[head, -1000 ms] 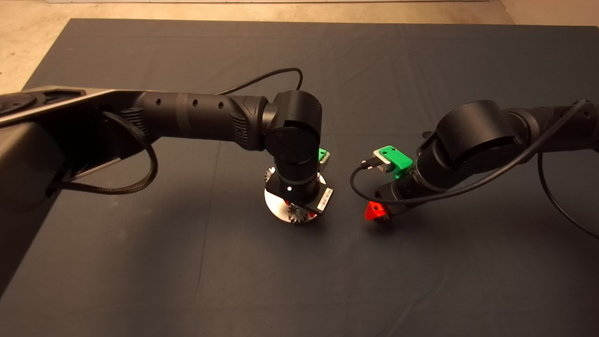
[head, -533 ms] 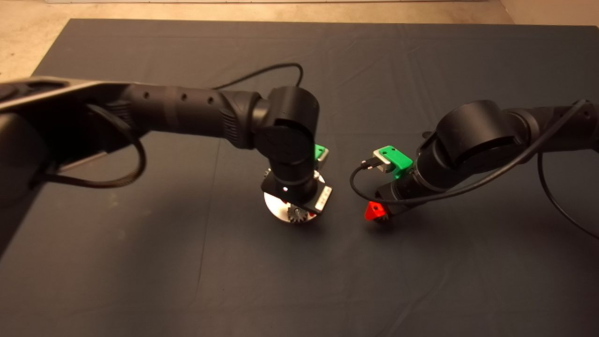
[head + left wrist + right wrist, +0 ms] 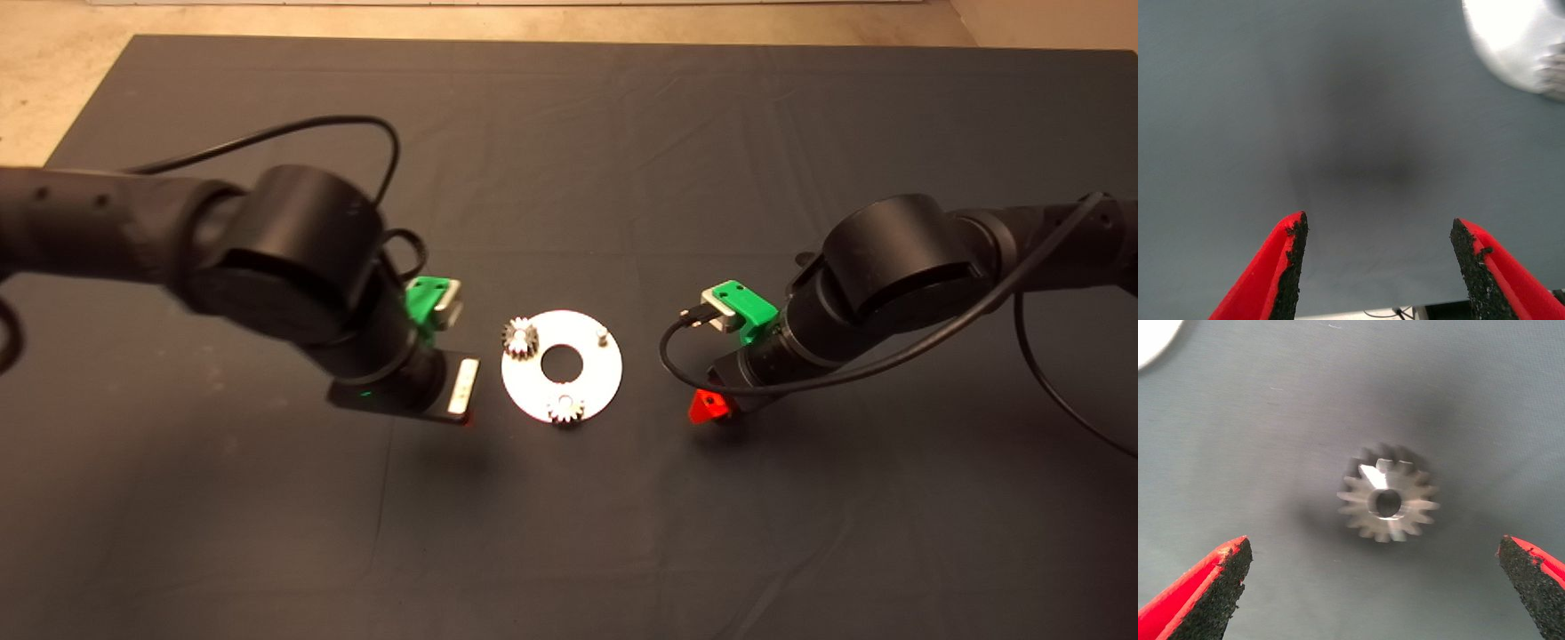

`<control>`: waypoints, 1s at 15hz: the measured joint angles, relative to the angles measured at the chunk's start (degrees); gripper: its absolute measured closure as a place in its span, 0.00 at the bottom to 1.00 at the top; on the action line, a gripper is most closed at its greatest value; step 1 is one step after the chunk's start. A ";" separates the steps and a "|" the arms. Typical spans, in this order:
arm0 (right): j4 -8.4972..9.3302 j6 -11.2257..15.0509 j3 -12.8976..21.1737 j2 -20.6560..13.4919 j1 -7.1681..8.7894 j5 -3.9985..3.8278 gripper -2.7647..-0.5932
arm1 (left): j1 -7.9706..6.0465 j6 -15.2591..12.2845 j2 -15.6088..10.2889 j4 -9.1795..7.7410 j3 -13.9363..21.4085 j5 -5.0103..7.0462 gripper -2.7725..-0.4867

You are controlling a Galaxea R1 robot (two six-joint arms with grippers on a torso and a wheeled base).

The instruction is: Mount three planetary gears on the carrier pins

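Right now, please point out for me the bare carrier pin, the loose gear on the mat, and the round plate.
Bare carrier pin (image 3: pixel 602 335), head view, on the top of the peg.
Loose gear (image 3: pixel 1388 501), right wrist view, on its face beside the central hole.
Round plate (image 3: pixel 597 378), head view, on bare flat surface near its rim.

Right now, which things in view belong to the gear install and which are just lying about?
Job:
- flat round silvery-white plate with two small toothed metal gears seated on it and one bare silver pin
- third toothed gear, lying on the mat under the open right pincer
- open left pincer, over the mat beside the plate

Just there:
- dark mat
- black cables
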 joint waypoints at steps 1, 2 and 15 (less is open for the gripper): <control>0.00 -0.59 -0.38 0.00 -0.32 -0.12 0.00 | -0.18 -0.70 -2.68 -0.02 1.78 0.20 0.57; -0.06 -1.19 -0.76 0.06 -0.68 -0.05 0.00 | -0.15 -1.14 -4.93 -0.16 3.36 0.45 0.57; -0.76 -5.76 -5.22 0.56 -2.30 0.17 0.00 | -0.18 -2.60 -21.29 -0.79 15.46 0.37 0.57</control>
